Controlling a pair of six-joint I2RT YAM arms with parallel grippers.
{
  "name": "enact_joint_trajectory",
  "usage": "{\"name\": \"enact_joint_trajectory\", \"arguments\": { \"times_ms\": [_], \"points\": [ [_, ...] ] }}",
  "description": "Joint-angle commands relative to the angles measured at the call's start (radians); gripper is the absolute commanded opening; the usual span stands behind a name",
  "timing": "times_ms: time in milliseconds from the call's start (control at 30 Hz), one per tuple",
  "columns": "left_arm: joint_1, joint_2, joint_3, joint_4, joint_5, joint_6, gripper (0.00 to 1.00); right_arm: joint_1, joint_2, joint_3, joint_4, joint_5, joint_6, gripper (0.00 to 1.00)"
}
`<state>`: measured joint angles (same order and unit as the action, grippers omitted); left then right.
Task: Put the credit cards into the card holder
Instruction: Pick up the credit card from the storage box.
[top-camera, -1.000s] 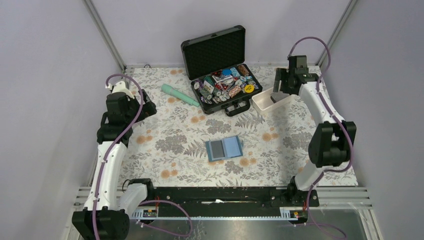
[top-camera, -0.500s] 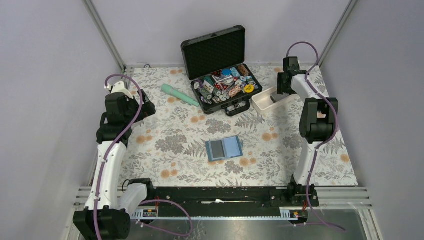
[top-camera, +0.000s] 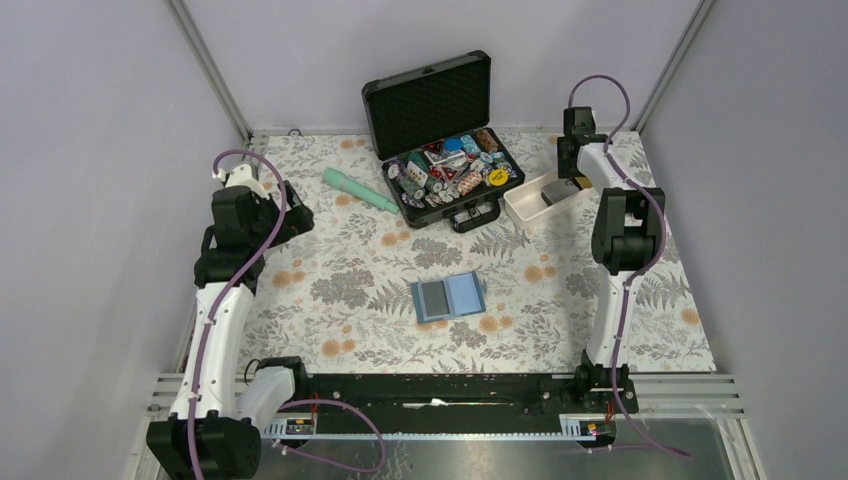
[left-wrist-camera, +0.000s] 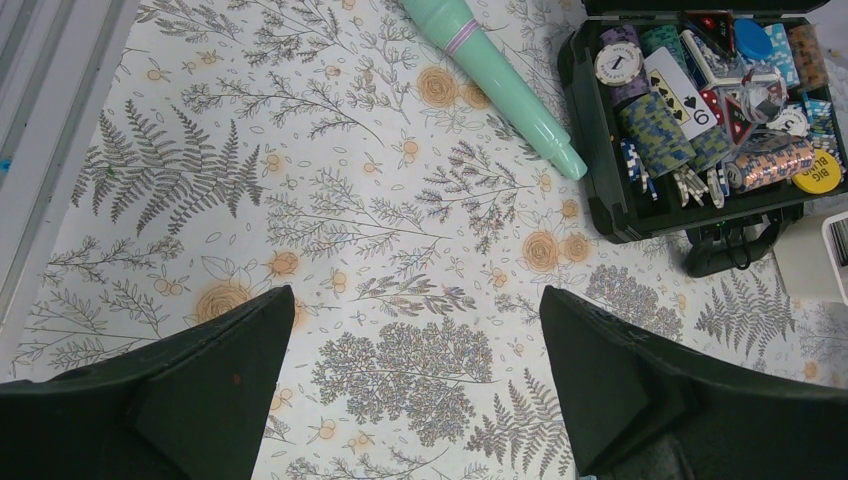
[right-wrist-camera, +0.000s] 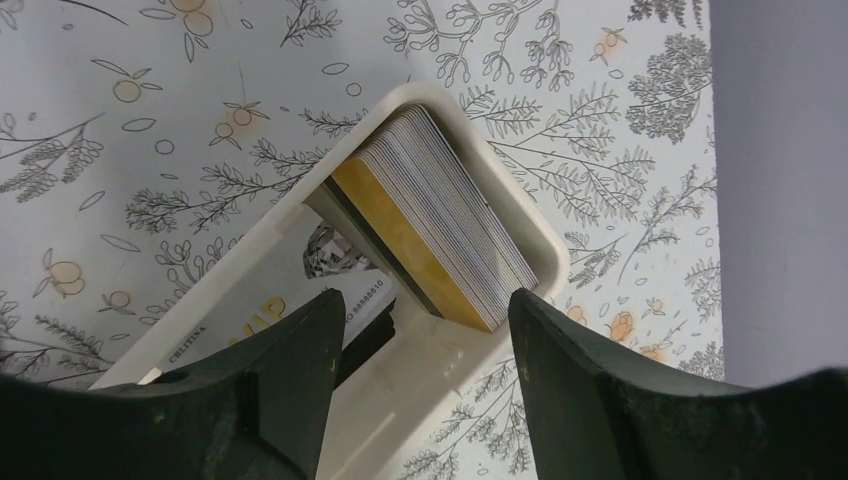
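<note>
On the table (top-camera: 330, 300), which is covered with a flower-pattern cloth, the two arms stand at the near edge. At the far side, a black case (top-camera: 430, 100) lies open with its foam-lined lid up. To the right of it, close but apart from it, stands a long white tray (top-camera: 522, 205). A mint-green tube (top-camera: 360, 190) lies to the left of the case, and its thin end almost reaches the case's corner.

The card holder (top-camera: 449, 297) lies opened flat near the middle of the table, well apart from both arms. A dark grey card (top-camera: 435, 296) lies on its left half; the right half shows light blue.

The left gripper (left-wrist-camera: 415, 300) hangs over bare cloth on the left side, with its fingers spread wide and nothing between them.

The right gripper (right-wrist-camera: 425, 310) hangs just above the far end of the white tray. Its fingers are apart, one over the inside of the tray, the other at its rim, and they hold nothing. Below them the credit cards (right-wrist-camera: 440, 220) stand on edge as a tight stack against the tray's end wall, with an orange-gold card at the front. One light card (right-wrist-camera: 310, 275) lies flat on the tray floor beside the stack.

Poker chips (left-wrist-camera: 660, 130) fill the case.
</note>
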<state>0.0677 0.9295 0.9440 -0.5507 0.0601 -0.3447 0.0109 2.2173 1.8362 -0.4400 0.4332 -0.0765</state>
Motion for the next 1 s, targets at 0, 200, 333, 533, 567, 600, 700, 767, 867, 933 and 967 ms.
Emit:
{"name": "enact_joint_trajectory", "arguments": {
  "times_ms": [0,200,333,533,567,600,700,767,867,933,967],
  "points": [
    [0.004,-0.018,-0.002,0.046,0.017,0.000,0.99,-0.035,0.033,0.050,0.000,0.014,-0.027,0.67],
    [0.004,-0.011,-0.001,0.047,0.024,-0.005,0.99,-0.044,0.047,0.060,-0.001,0.048,-0.050,0.66],
    [0.004,-0.010,-0.002,0.048,0.025,-0.005,0.99,-0.043,0.038,0.061,-0.001,0.029,-0.065,0.74],
    [0.004,-0.009,-0.002,0.048,0.031,-0.007,0.99,-0.043,0.113,0.164,-0.081,0.032,-0.069,0.83],
    [0.004,-0.010,-0.002,0.048,0.031,-0.007,0.99,-0.043,0.125,0.185,-0.091,0.034,-0.068,0.84],
    [0.004,-0.011,-0.002,0.049,0.032,-0.007,0.99,-0.043,0.135,0.197,-0.097,0.034,-0.069,0.85],
    [0.004,-0.011,-0.002,0.049,0.032,-0.007,0.99,-0.043,0.160,0.226,-0.105,0.033,-0.074,0.88],
    [0.004,-0.011,-0.002,0.050,0.032,-0.007,0.99,-0.043,0.177,0.253,-0.118,0.033,-0.074,0.89],
    [0.004,-0.009,-0.002,0.049,0.032,-0.007,0.99,-0.043,0.201,0.286,-0.128,0.033,-0.080,0.91],
    [0.004,-0.008,-0.002,0.049,0.031,-0.007,0.99,-0.043,0.222,0.315,-0.150,0.036,-0.079,0.90],
    [0.004,-0.009,-0.002,0.048,0.030,-0.007,0.99,-0.043,0.228,0.326,-0.160,0.038,-0.079,0.89]
  ]
}}
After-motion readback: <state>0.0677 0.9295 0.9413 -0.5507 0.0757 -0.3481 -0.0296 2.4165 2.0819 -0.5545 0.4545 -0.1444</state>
